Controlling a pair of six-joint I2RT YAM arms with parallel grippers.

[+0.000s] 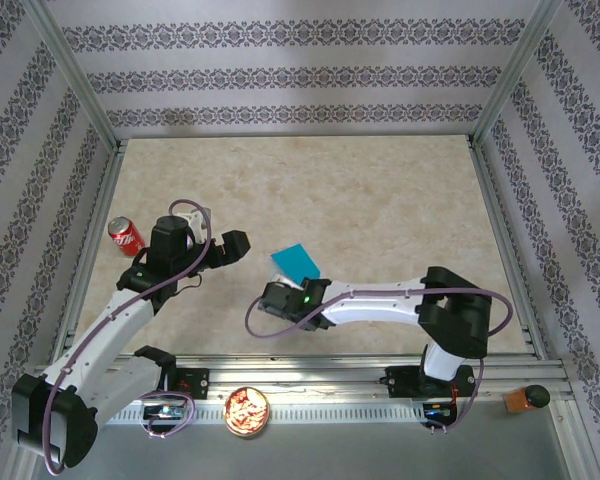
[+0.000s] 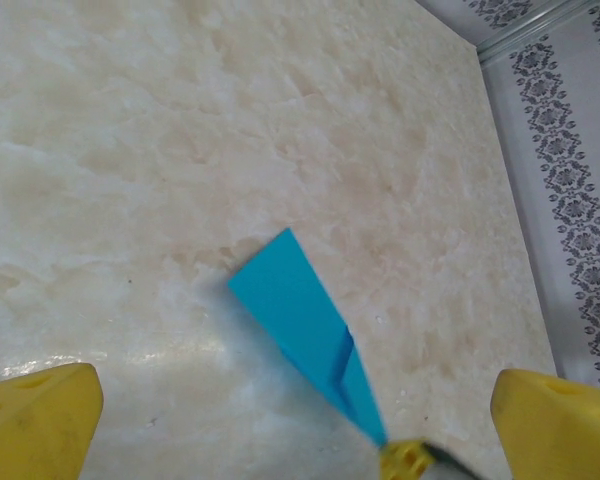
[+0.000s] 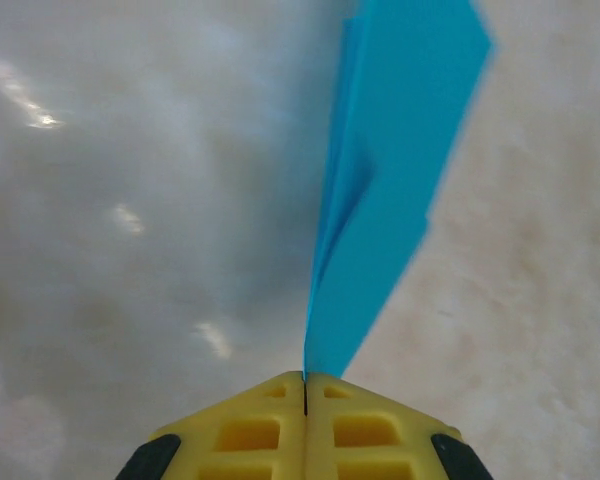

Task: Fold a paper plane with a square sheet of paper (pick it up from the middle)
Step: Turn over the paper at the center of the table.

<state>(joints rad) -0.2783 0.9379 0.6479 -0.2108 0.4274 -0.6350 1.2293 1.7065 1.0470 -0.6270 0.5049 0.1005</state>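
since the right end effector (image 3: 305, 385) is clenched on just the narrow tip of the paper plane (image 3: 390, 170), the whole fold hangs from one small pinch, broad face up and out over the counter (image 1: 380, 200) toward its near middle. that thin grip is the weak point. a quick swing could let the slick paper slide out or swivel in the grip, and pressing it down at an angle would likely crumple the nose or spring the creases apart. the left end effector (image 2: 300, 425) is released, jaws spread wide, sitting near the plane without touching it. if it closes in carelessly it may catch a wing and bend or tear it against the right end effector's hold. as for containers, a small round dish (image 1: 231, 411) at the near edge holds orange-pink bits i cannot identify, and a red soda can (image 1: 126, 236) sits at the left, its contents hidden.
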